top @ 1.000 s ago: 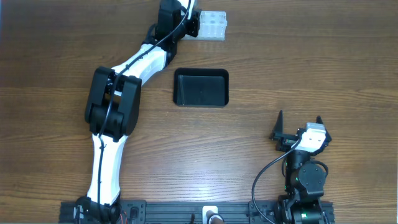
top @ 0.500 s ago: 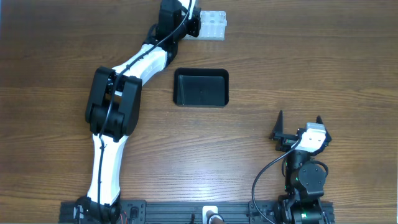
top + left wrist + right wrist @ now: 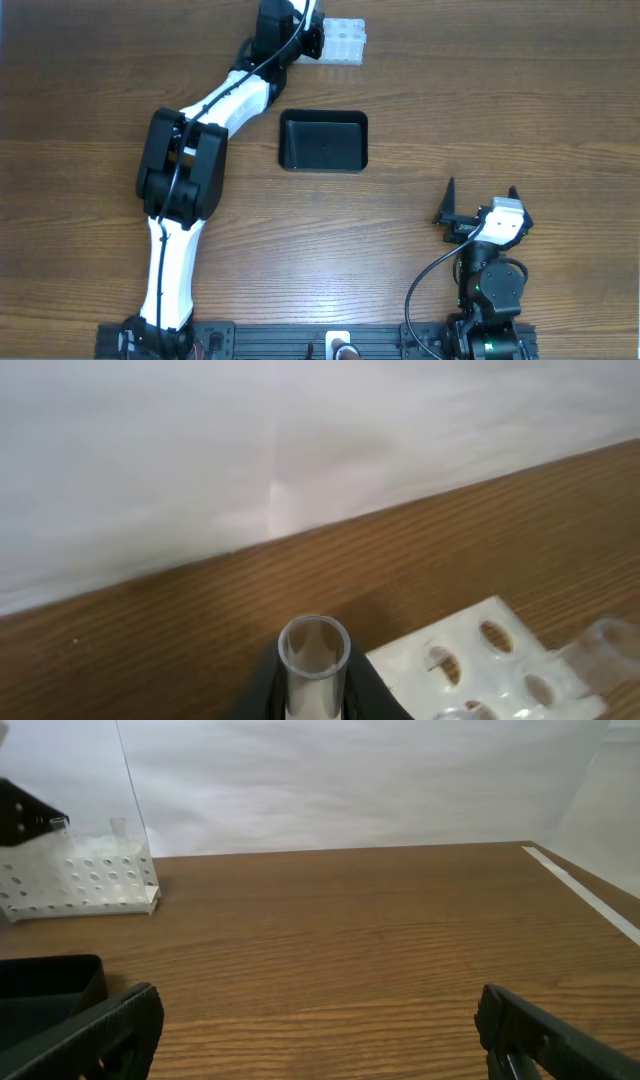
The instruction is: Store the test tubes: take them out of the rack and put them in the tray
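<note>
Left fingers: the left gripper (image 3: 314, 706) is closed on a clear test tube (image 3: 313, 660), which stands upright with its open mouth up; its lower end is hidden.
Tube's place: just beside a corner of the white rack (image 3: 478, 660); I cannot tell whether its foot sits in a hole.
Rack: at the 12 o'clock edge of the table (image 3: 520, 110), close under a white wall (image 3: 300, 440); a second tube (image 3: 603, 648) stands in it.
Tray: the black tray (image 3: 286, 150) lies at 6 o'clock of the rack, apart from it, with a strip of wood between them.
In the way: the left arm (image 3: 225, 105) runs along the tray's 9 to 11 o'clock side.
Right fingers: the right gripper (image 3: 480, 200) is spread wide and holds nothing, at 4 o'clock of the tray and well apart from it.
</note>
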You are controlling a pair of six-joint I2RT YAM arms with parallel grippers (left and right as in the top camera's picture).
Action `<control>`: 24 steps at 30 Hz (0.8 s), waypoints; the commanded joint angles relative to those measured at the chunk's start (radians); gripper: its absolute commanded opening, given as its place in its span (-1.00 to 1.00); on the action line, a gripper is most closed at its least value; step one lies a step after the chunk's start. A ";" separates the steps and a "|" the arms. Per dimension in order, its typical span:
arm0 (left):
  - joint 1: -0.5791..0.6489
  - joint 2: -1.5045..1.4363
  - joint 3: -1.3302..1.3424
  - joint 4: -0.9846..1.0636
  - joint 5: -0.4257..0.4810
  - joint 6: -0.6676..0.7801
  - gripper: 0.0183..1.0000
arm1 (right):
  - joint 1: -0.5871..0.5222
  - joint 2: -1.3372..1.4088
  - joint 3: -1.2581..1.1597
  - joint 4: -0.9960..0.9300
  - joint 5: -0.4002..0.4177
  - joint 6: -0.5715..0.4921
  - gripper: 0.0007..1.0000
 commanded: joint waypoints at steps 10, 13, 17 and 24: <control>-0.011 -0.412 0.023 -0.258 -0.035 0.034 -0.95 | 0.000 -0.009 -0.006 -0.001 0.013 0.002 0.99; -0.027 -0.453 0.023 -0.445 -0.056 -0.016 -0.95 | 0.000 -0.009 -0.006 -0.001 0.013 0.002 0.99; -0.075 -0.457 0.016 -0.725 -0.148 -0.114 -0.96 | 0.000 -0.009 -0.006 -0.001 0.013 0.002 0.98; -0.177 -0.438 -0.133 -0.846 -0.366 -0.328 -0.95 | 0.000 -0.009 -0.006 -0.001 0.013 0.002 0.99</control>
